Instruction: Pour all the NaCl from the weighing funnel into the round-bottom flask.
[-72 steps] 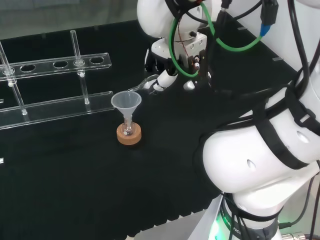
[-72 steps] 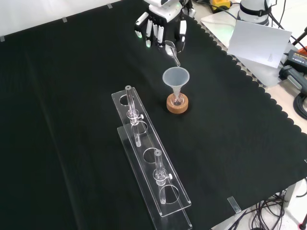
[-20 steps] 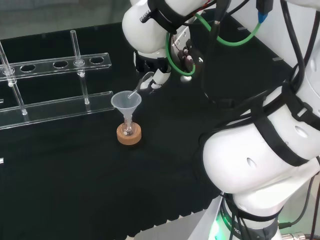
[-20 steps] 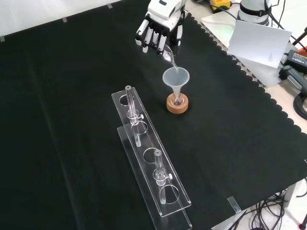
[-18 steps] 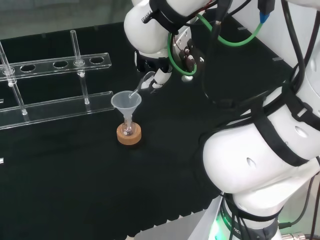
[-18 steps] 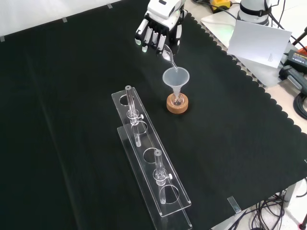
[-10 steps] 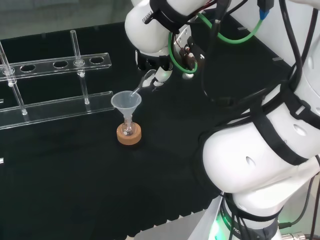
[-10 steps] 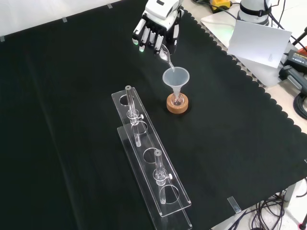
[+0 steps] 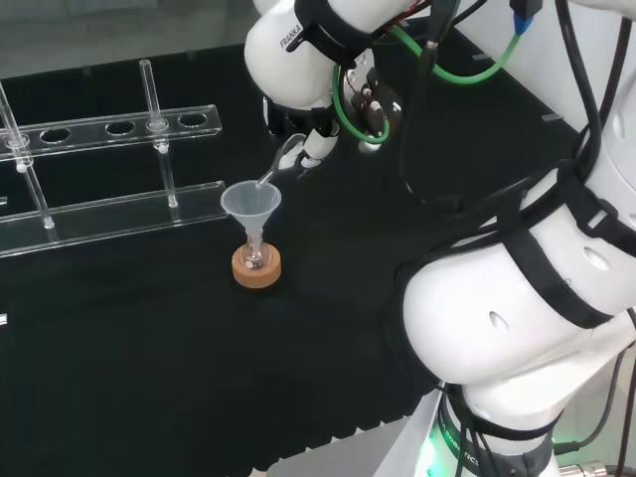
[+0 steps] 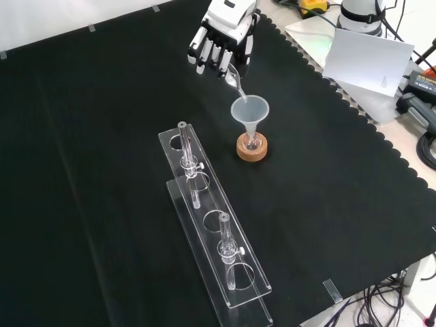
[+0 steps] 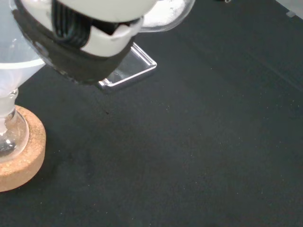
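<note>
Above the wide funnel (image 10: pixel 250 109) seated in the round-bottom flask (image 10: pixel 252 142), we hold the weighing funnel (image 10: pixel 234 80) tilted with its narrow spout down, the tip just over or inside the funnel's mouth; we cannot tell whether it touches the rim. The flask sits in its cork ring (image 10: pixel 251 148) on the black cloth (image 10: pixel 102 136). In the wrist view white powder shows in the bowl of the weighing funnel, so we judge the pour to be under way and not finished.

Next we would need a steeper tilt, with the spout kept over the funnel's mouth so that no grains fall on the cloth, and perhaps a light shake for what clings to the glass.

Our hand (image 10: pixel 219 41) comes in from the top of the front view, fingers pointing down and curled around the weighing funnel's upper end. From the head view the hand (image 9: pixel 298 139) sits up and to the right of the funnel, below the arm's white link. Clear tube racks (image 10: pixel 214 231) stand well apart, nearer the front camera.
</note>
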You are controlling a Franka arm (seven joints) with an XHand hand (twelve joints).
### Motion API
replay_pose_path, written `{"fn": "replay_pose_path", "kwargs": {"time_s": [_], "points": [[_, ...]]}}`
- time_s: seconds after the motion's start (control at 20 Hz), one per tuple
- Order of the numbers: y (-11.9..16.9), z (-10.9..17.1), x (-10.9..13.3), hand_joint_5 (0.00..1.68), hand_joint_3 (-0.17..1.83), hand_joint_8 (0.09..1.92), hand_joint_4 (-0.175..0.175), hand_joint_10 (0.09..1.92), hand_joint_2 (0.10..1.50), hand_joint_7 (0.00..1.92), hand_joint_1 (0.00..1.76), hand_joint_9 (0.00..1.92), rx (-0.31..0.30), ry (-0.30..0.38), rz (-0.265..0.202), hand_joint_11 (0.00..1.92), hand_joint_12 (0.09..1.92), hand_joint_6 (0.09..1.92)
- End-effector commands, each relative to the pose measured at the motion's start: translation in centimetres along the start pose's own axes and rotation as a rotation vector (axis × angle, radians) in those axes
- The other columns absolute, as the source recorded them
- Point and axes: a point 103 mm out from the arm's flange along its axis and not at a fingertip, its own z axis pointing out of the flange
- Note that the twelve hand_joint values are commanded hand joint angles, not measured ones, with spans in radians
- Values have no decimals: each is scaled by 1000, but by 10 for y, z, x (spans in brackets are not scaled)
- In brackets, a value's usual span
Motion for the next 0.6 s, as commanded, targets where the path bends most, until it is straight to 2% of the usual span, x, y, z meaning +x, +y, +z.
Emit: {"fn": "replay_pose_path", "kwargs": {"time_s": [0.05,0.25,0.6], "points": [[11,-9,12,1380,320,87,175,173,796,1614,1113,1084,33,-66,5,49,1595,344],[14,-5,12,1380,321,87,175,173,796,1616,1113,1084,16,-66,-38,46,1594,345],[9,-8,9,1380,322,87,175,172,795,1617,1113,1085,18,-80,-66,42,1593,346]]}}
